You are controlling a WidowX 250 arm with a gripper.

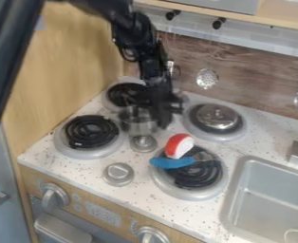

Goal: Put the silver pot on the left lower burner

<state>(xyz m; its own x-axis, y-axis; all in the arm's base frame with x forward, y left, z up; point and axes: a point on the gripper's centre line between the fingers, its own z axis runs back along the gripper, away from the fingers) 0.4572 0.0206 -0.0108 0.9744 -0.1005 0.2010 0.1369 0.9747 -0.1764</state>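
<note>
Right at the front, you've got two knobs: one (53,197) just below the lower left burner (68,148), the other (153,234) below it and well to its right. On the counter (148,197), one silver cap (118,174) sits below and right of that burner, the other (143,144) just off its right side. The sink (239,173) is well away to the burner's right.

Between sink and burner, here's the lower right burner (188,193), with a blue utensil (172,163) and a red-and-white toy (179,145) over its far left part. And there's your silver pot (137,124), just right of the lower left burner, off its coil! You can't tell whether the pot touches the counter.

Your gripper (162,114) is at the pot's right side, also right of that burner; whether it's wide, narrow or holding the pot, you can't tell.

Farther back, the upper left burner (126,94) lies beyond the lower left one, and the upper right burner (215,135), carrying a silver lid (217,116), sits well to its right. At the back wall, a slotted spoon (207,78) hangs beyond and right of your landmark burner.
</note>
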